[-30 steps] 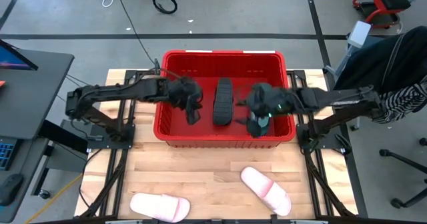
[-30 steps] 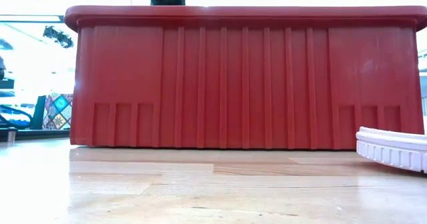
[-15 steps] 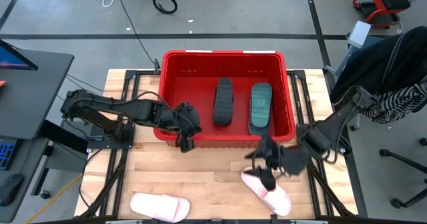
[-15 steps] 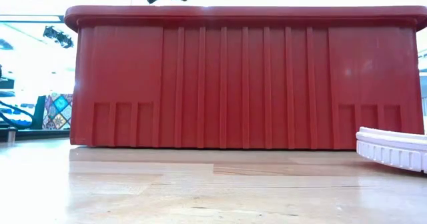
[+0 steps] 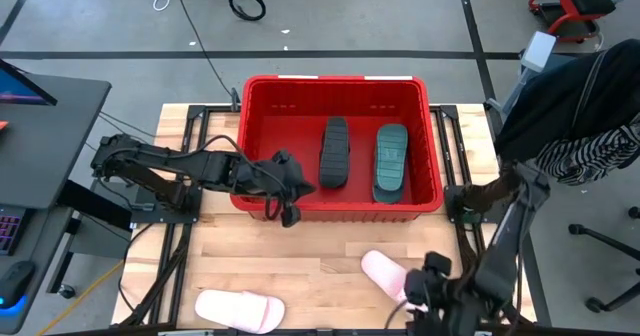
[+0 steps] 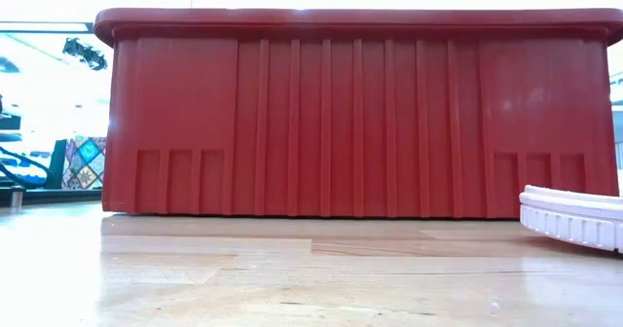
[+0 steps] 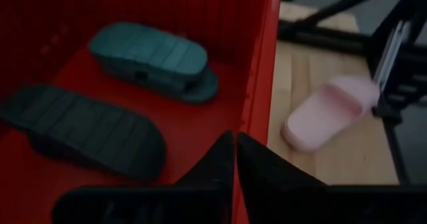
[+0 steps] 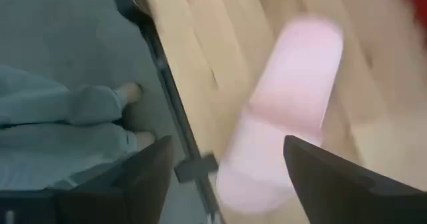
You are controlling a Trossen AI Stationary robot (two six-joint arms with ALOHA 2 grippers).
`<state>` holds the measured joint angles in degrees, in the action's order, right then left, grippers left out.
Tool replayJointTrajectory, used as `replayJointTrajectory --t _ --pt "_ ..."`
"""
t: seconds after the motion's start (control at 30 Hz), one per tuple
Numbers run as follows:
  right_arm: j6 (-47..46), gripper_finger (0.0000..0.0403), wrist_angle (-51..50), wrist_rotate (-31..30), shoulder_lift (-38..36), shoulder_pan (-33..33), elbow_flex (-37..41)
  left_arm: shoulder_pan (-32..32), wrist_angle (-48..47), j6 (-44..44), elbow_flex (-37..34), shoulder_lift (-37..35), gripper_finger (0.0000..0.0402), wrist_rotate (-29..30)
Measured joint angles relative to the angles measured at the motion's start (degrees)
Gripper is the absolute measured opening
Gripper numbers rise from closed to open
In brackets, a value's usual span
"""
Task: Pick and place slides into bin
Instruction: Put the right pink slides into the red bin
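The red bin (image 5: 262,191) stands at the table's far middle. A black slide (image 5: 335,153) and a teal slide (image 5: 390,162) lie sole up on its floor, side by side. Two pale pink slides lie on the wood: one at the near right (image 5: 386,272), one at the near left (image 5: 240,310). My left gripper (image 5: 288,198) hangs shut and empty over the bin's near wall (image 7: 261,84). My right gripper (image 5: 422,291) hovers open above the near-right pink slide (image 8: 283,111), whose length shows between its fingers; the view is blurred.
A person's legs and shoes (image 8: 73,117) stand on the floor past the table's near edge. The low view shows the bin's near wall (image 6: 350,113) and the pink slide's sole edge (image 6: 574,218). Bare wood lies between the two pink slides.
My right gripper has swung out of the bin toward the table's near edge, tipping downward, to above the near-right pink slide. The teal slide it was over now lies free in the bin. My left gripper has drawn back from inside the bin to its near wall.
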<state>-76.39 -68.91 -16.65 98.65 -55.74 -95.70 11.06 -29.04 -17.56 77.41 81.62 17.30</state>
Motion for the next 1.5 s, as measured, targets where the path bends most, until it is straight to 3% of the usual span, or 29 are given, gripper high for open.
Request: replayJointTrajectory --t 0.13,0.33,0.63,0.77,0.87,1.03,1.3,1.43,1.5 --pt "-5.5 0.0323 -0.1 1.0 2.6 -1.9 2.7 0.0 2.4 0.1 0.0 0.0 0.0035 0.7" --pt "-5.5 0.0394 0.1 5.5 3.8 -1.8 7.1 0.0 2.8 -0.3 0.0 0.0 0.0048 0.7" --pt "-10.3 0.039 3.0 10.6 3.8 -2.6 15.6 0.5 2.7 -2.4 0.0 0.0 0.0061 0.7" --pt "-10.5 0.0398 4.5 9.6 3.8 -0.8 17.2 0.5 2.6 -2.4 0.0 0.0 0.0066 0.7" --pt "-0.6 0.0396 8.0 8.3 3.7 0.3 17.0 0.4 2.6 -2.4 0.0 0.0 0.0069 0.7" --pt "25.1 0.0399 12.4 10.0 3.7 3.2 16.6 -0.1 2.6 -2.2 0.0 0.0 0.0075 0.7" --pt "51.8 0.0399 14.5 24.6 3.6 12.6 18.8 0.4 2.6 -3.1 0.0 0.0 0.0076 0.7" --pt "57.1 0.0396 20.1 37.5 3.6 15.0 24.8 0.8 2.6 -4.3 0.0 0.0 0.0072 0.7" --pt "59.0 0.0391 21.9 40.9 3.6 15.6 27.4 1.1 2.6 -4.5 0.0 0.0 0.0072 0.7"
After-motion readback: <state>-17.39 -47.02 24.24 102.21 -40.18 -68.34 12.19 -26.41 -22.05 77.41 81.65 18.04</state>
